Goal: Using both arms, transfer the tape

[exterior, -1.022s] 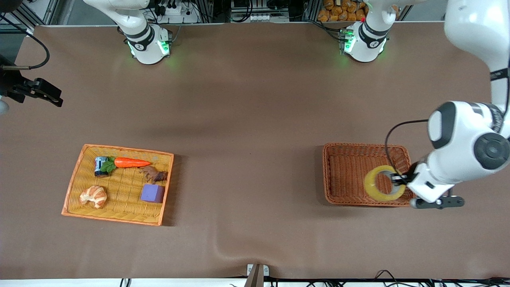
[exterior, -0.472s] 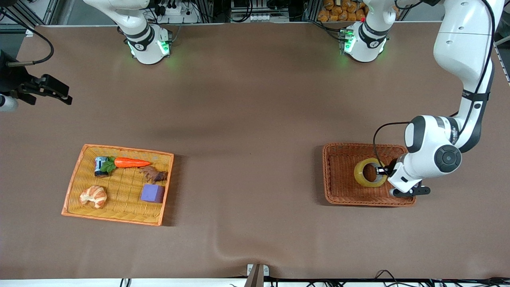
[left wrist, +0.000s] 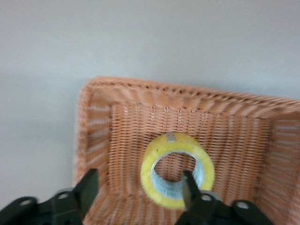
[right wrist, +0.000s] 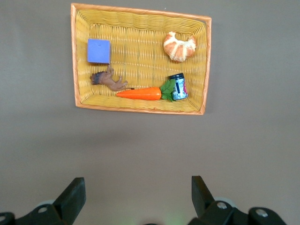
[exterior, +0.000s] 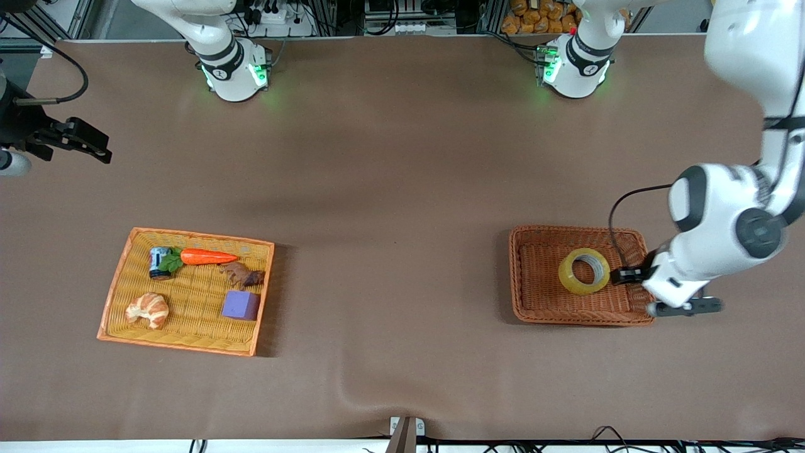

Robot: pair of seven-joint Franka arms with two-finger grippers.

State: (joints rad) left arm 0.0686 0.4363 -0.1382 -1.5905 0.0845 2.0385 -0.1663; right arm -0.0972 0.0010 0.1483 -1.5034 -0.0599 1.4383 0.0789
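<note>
Tape [exterior: 584, 271] is found lying flat in the brown basket [exterior: 541, 302], released. Left tool [exterior: 619, 275] is seen spread wide beside it. Right tool [right wrist: 136, 197], wide and empty, is parked waiting over bare worktop [exterior: 390, 189].

I am seeing even, diffuse overhead lighting across the table [exterior: 402, 189] in the front view, with no glare. Green base lights are casting faint tints at the upper part of that frame. Soft shadows are falling beside the yellow tray [exterior: 188, 340] and the brown basket [exterior: 522, 277]. The left arm [exterior: 723, 233] is smearing at the right edge. The left wrist view is showing soft, blurred, washed-out tones. The right wrist view is reading sharper.
</note>
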